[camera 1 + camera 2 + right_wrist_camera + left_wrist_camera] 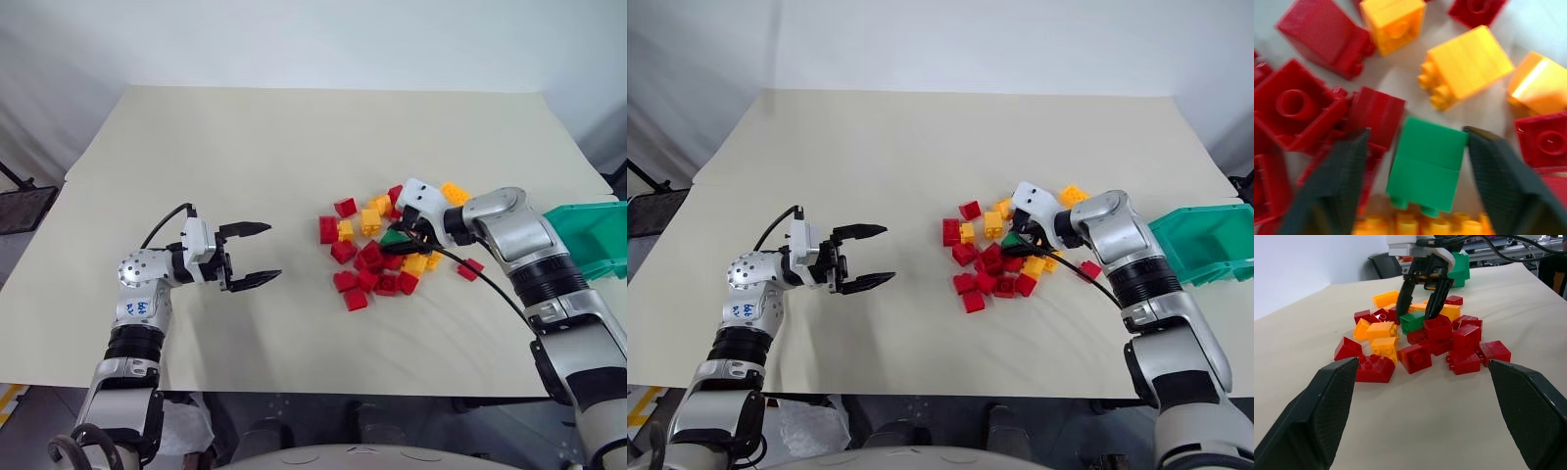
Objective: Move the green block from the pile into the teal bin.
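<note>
Right wrist view: right claw (1415, 181) down in pile (377, 250), green block (1426, 164) between its fingers (1334, 181), one finger touching block's corner, other beside it with gap; not gripped. Left claw (257, 257) open, hovering over bare counter (245, 147), well apart from pile. Teal bin (598, 235) at counter edge, beyond right arm, away from right claw.

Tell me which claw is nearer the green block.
Right. The right claw is down in the pile with a finger on either side of the green block. The left claw hangs open over bare table, well apart from the pile.
</note>
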`<state>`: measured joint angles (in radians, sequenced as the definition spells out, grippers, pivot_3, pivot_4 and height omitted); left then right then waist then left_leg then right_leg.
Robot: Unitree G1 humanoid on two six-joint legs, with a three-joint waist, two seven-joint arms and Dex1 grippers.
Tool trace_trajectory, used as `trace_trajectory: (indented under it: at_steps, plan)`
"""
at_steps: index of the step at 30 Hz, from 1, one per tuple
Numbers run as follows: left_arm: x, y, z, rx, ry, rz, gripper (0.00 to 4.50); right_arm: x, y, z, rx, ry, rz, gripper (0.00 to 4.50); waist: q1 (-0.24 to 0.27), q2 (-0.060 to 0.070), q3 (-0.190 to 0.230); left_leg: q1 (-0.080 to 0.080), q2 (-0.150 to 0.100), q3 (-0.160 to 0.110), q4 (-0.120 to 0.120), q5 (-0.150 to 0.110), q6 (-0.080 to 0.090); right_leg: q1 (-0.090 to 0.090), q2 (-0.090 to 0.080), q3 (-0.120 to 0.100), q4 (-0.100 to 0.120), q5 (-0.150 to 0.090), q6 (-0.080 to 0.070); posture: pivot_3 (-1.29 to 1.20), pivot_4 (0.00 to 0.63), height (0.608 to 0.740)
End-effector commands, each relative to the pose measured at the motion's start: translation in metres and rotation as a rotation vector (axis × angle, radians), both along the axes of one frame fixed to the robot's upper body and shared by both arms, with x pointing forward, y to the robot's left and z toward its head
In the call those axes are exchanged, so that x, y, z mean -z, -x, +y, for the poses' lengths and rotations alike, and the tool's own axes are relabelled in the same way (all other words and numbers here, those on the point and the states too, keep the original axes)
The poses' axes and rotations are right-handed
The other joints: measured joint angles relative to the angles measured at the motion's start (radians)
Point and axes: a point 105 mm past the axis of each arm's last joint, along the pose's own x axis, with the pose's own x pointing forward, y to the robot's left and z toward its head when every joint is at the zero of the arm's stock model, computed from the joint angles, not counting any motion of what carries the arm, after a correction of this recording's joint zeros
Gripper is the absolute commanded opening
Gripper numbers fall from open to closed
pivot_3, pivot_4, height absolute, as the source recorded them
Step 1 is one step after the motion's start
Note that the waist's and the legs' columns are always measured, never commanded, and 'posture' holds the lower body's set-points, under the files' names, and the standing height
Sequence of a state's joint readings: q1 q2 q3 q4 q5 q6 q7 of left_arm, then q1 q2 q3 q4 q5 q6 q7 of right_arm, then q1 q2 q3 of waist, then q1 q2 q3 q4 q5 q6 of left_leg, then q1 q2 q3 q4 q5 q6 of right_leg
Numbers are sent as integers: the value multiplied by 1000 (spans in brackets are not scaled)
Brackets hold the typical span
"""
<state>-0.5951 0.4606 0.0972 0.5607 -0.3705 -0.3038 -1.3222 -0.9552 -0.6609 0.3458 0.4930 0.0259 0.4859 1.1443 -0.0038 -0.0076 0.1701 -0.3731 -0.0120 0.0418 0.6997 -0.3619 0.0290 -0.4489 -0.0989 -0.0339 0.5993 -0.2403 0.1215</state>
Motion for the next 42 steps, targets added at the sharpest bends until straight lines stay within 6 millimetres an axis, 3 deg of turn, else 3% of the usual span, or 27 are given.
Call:
trace_trajectory:
  at_steps: [1, 9, 16, 19, 24, 27, 31, 34, 37, 42]
  plan:
    - [-7, 1, -3, 10, 6, -35, 4500, -12, 0, -10, 31, 18, -39, 1566, 0, 0, 0, 0, 0, 0, 0, 0, 0, 0, -1, -1, 0, 0, 0, 0, 150, 740]
    - [-11, -2, -9, 27, 9, -39, 4500, -42, 4, -7, 42, -33, -143, 1452, 0, 2, 1, 0, 0, 0, 0, 0, 0, 0, -1, -4, 0, 0, 0, 0, 150, 740]
    - [-16, -1, -23, 72, 21, -39, 4500, -90, 10, -21, 135, -173, -284, 1451, 3, 2, 1, 0, 0, 0, 0, 0, 0, 1, -2, -6, 0, 0, 0, 0, 150, 740]
    - [-23, 0, -42, 115, 26, -39, 4500, -121, 24, -52, 247, -306, -374, 1451, 11, 2, 1, -1, -1, -1, 0, 0, 0, 1, -3, -8, -1, 0, 0, 0, 150, 740]
    - [-32, -4, -66, 116, 23, -34, 4500, -134, 44, -122, 503, -241, -490, 1451, 29, 2, 1, -2, -3, -2, 0, -1, 2, 2, -7, -15, -2, 0, 0, 0, 150, 740]
    - [-40, -7, -81, 110, 38, -39, 4500, -135, 57, -152, 624, -207, -516, 1451, 29, 2, 1, -2, -5, 0, 0, -1, 4, 2, -10, -17, -3, 0, 1, 0, 150, 740]
    - [-49, -11, -122, 134, 30, -40, 4500, -132, 75, -210, 925, -187, -595, 1451, 31, 2, 1, -2, -8, 1, 0, 0, 7, 4, -12, -17, -4, 2, 4, 0, 150, 740]
    - [-55, -16, -146, 126, 12, -38, 4500, -118, 77, -233, 1062, -186, -612, 1451, 30, 2, 1, -2, -10, 3, 0, 2, 10, 4, -15, -16, -5, 4, 8, 0, 150, 740]
    - [-59, -18, -158, 129, 20, -40, 4500, -107, 78, -244, 1127, -182, -606, 1451, 26, 2, 1, -1, -11, 4, 0, 2, 11, 5, -16, -16, -7, 5, 10, 0, 150, 740]
    - [-68, -22, -186, 123, 18, -33, 4500, -64, 81, -275, 1337, -114, -573, 1451, 28, 3, 1, 1, -11, 6, 0, 2, 12, 5, -16, -15, -6, 5, 10, 0, 150, 740]
